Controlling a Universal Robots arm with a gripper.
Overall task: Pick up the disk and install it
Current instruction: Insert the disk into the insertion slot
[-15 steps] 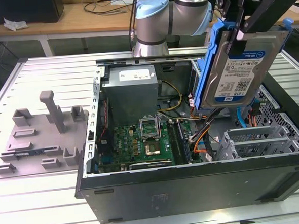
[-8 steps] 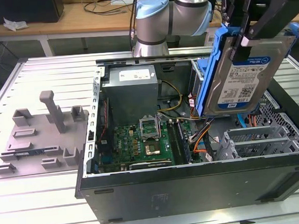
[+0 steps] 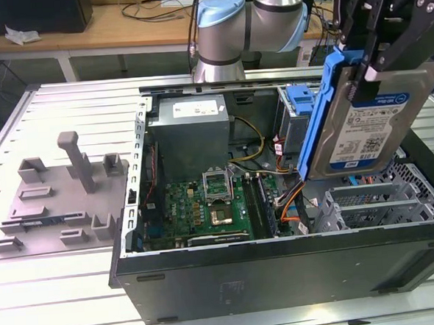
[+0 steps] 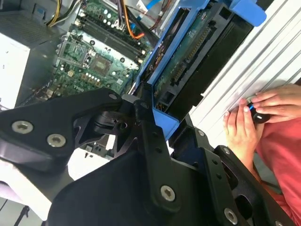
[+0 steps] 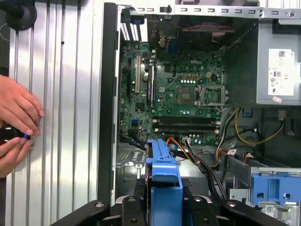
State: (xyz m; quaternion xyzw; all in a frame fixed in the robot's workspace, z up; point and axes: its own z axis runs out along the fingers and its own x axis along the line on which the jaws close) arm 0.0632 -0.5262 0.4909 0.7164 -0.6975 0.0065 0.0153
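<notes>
In the exterior view the disk (image 3: 370, 127), a silver drive with a white-and-blue label in a bright blue carrier, hangs tilted on edge above the right end of the open computer case (image 3: 282, 265). My gripper (image 3: 361, 80) holds its upper end, black fingers pressing both faces. The second wrist view looks along the disk's (image 4: 188, 70) circuit-board side, with my fingers (image 4: 141, 120) clamped on the blue frame. In the first wrist view the carrier's blue edge (image 5: 162, 172) stands between the black finger links, over the case floor beside the motherboard (image 5: 183, 94).
A grey drive cage with a blue bracket (image 3: 300, 102) stands in the case's far right corner, next to the power supply (image 3: 191, 127). Orange and yellow cables (image 3: 285, 195) run below the disk. A grey fixture plate (image 3: 57, 194) lies at the exterior view's left. A person's hands (image 5: 16, 115) rest on the table.
</notes>
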